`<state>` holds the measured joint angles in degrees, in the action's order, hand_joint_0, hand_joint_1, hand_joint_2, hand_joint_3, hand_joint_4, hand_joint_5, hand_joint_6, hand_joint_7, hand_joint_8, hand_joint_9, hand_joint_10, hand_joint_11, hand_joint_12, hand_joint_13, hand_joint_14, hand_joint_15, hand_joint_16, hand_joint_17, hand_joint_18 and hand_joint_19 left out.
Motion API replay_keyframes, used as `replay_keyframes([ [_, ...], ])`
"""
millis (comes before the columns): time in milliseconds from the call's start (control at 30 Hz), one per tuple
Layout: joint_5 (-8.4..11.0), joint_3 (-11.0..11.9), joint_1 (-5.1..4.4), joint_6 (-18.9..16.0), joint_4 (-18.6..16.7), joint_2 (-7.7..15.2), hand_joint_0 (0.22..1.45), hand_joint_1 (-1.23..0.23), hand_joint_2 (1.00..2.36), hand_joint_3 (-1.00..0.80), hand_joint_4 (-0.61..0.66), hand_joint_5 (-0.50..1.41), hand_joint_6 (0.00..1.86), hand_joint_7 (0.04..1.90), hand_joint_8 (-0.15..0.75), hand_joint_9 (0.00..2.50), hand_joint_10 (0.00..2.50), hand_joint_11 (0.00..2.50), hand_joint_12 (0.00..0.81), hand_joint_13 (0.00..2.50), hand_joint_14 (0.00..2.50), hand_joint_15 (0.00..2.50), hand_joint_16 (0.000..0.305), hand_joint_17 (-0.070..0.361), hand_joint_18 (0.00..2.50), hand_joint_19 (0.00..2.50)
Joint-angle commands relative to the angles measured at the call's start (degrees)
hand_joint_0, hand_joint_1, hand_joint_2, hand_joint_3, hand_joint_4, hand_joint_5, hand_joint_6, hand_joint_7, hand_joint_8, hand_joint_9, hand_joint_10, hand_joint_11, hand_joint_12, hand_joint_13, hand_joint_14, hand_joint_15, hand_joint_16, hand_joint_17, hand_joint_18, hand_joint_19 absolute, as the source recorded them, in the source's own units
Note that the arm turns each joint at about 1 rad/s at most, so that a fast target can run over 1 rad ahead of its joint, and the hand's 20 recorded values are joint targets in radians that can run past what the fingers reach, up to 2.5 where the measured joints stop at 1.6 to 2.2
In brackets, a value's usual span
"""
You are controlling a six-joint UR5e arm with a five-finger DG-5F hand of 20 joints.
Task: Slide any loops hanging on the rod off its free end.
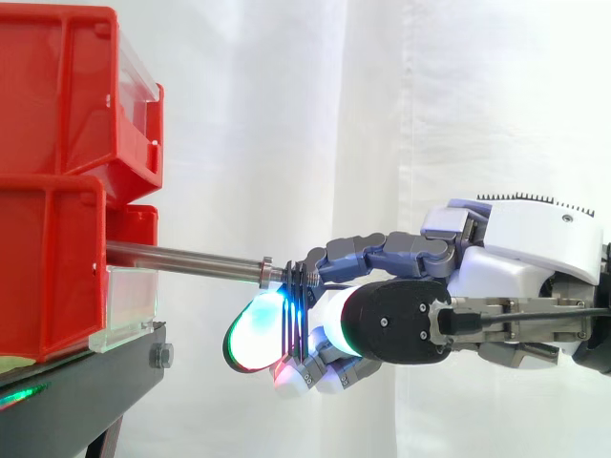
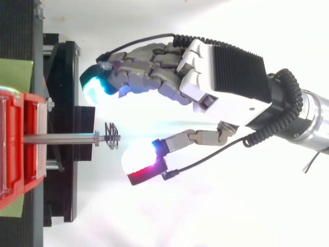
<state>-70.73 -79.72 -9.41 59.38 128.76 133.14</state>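
A metal rod sticks out level from the red bins toward the right, with a small collar close to its free end. Several thin black loops hang bunched at the very tip, just past that collar; from the side the loops dangle in front of the glowing pads. My hand comes in from the right and is open, fingers loosely bent. From above, the fingers pass on one side of the rod tip and the thumb on the other. The loops sit in the gap, and I see nothing touching them.
Two red bins are stacked at the left on a black stand, each with a clear front panel. A green mat lies under the bins. White curtain lies behind, and open space surrounds the rod's free end.
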Motion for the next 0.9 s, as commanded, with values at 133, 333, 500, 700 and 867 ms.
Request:
replay_keyframes([
  [133,0.68,0.00,-0.08,-6.30,0.71,0.02,0.47,-0.60,1.00,-0.50,0.25,-0.15,0.50,0.84,0.287,0.75,0.01,0.34,0.388,0.55,0.01,0.27,0.057,0.129,0.59,0.35],
  [333,0.86,0.00,-0.17,-8.67,1.06,0.02,0.49,-0.61,1.00,-0.50,0.25,-0.14,0.50,0.87,0.282,0.75,0.01,0.34,0.383,0.54,0.01,0.27,0.056,0.126,0.59,0.35],
  [500,1.65,0.00,-0.52,-8.67,1.06,0.02,0.50,-0.61,1.00,-0.50,0.25,-0.14,0.50,0.90,0.277,0.75,0.01,0.34,0.376,0.54,0.01,0.27,0.054,0.123,0.58,0.36],
  [700,2.09,0.00,-0.87,-8.67,1.76,0.02,0.51,-0.61,1.00,-0.50,0.25,-0.14,0.50,0.90,0.276,0.75,0.01,0.35,0.377,0.54,0.01,0.27,0.054,0.122,0.59,0.36],
  [867,2.00,0.00,-0.87,-8.67,3.34,0.10,0.51,-0.61,1.00,-0.50,0.25,-0.14,0.50,0.90,0.274,0.75,0.01,0.34,0.378,0.54,0.01,0.28,0.054,0.122,0.59,0.36],
])
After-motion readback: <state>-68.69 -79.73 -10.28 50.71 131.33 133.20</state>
